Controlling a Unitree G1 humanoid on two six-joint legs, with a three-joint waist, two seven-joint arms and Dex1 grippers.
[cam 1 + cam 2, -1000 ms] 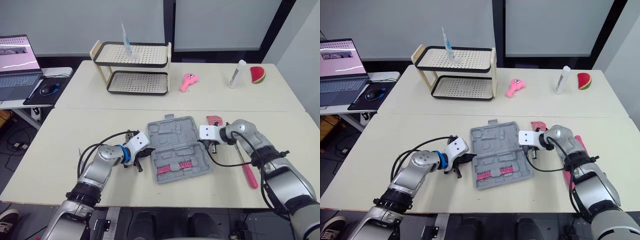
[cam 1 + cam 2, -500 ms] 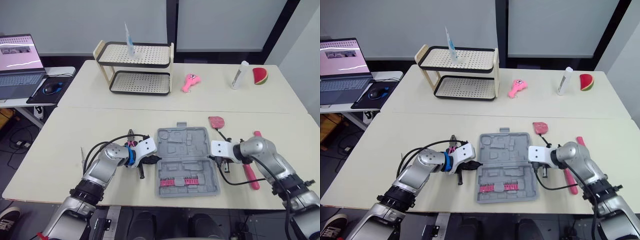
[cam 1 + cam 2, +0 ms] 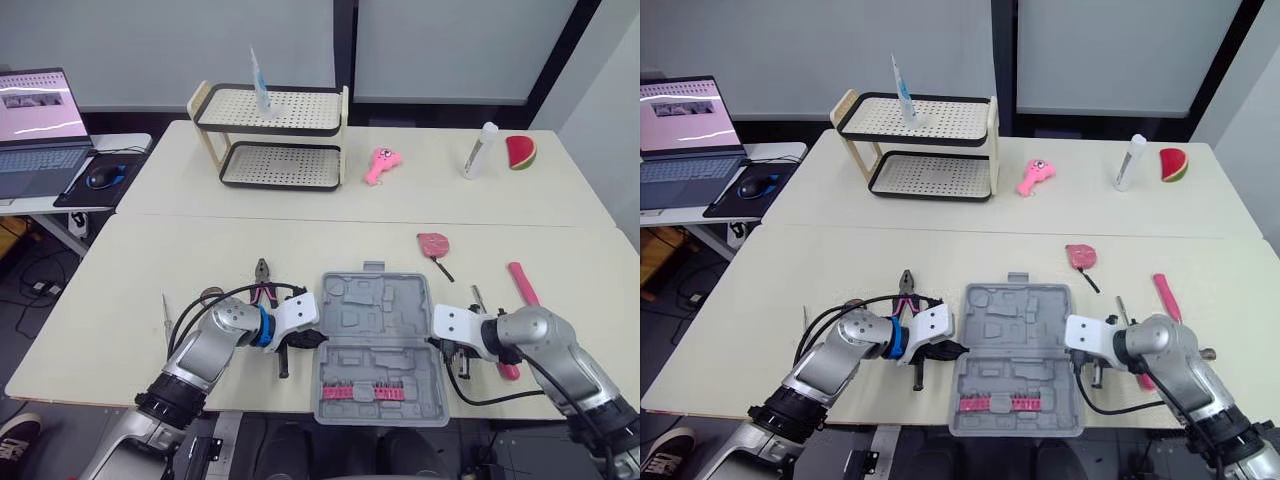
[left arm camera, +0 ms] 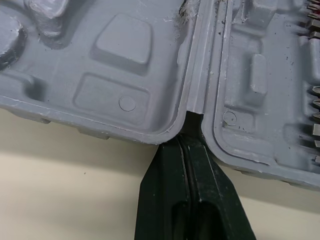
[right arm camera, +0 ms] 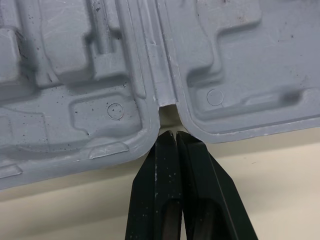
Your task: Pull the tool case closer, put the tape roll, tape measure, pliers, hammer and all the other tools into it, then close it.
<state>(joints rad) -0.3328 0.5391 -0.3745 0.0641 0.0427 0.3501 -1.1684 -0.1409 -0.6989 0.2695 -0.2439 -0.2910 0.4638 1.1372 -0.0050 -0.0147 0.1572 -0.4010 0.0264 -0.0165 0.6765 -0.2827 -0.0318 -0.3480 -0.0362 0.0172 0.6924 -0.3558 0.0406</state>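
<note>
- Open grey plastic tool case (image 3: 383, 345) near cream tabletop's (image 3: 200, 250) front edge, between grippers.
- Left gripper (image 4: 189, 150), right gripper (image 5: 172, 137): jaws pressed together at case's hinge notches.
- Red-handled pliers (image 3: 263, 282) beside left gripper; pink-handled hammer (image 3: 522, 283) beside right gripper.

The tool case (image 4: 125, 75) is matt grey moulded plastic, scuffed and flecked with dark specks, its bit holder (image 3: 363, 393) red plastic, the table (image 4: 60, 200) smooth and matt.

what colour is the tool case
Grey. The tool case shows best in the left eye view.
</note>
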